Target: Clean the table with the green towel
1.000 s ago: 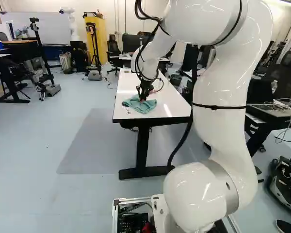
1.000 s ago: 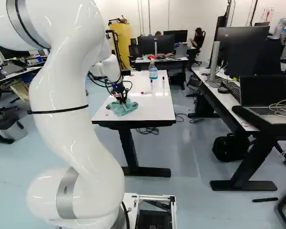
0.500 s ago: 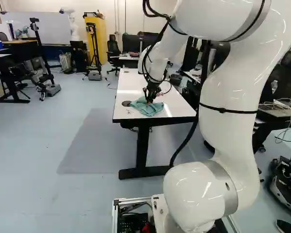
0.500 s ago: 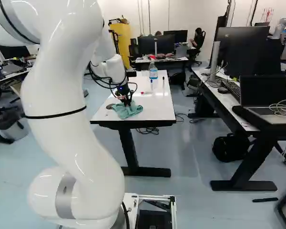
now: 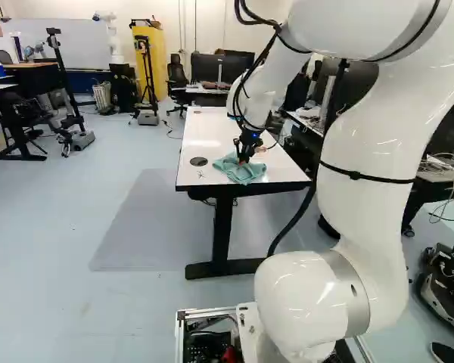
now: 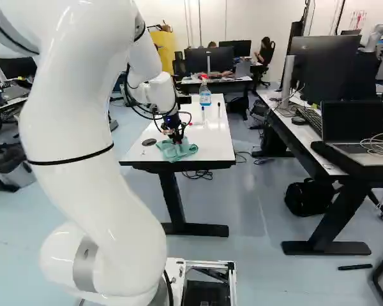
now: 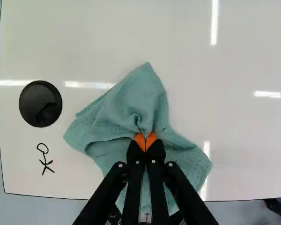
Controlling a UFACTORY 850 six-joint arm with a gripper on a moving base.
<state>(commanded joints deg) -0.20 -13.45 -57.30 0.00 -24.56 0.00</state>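
The white table extends from near to far; its near edge lies just short of the towel. The single white arm rises from the base and reaches forward over the tabletop, its wrist low and the tool directed steeply down. The green towel lies bunched on the near part of the table, directly beneath the gripper, its longer spread running roughly left to right. The gripper is narrow: both orange pads pinch a fold near the towel's middle. The round black cover sits left and slightly far of the towel. The smallest item, a black drawn mark, lies left of the towel, apart from it. Judgement: removing this mark requires a leftward stroke, cloth kept flat and grip maintained.
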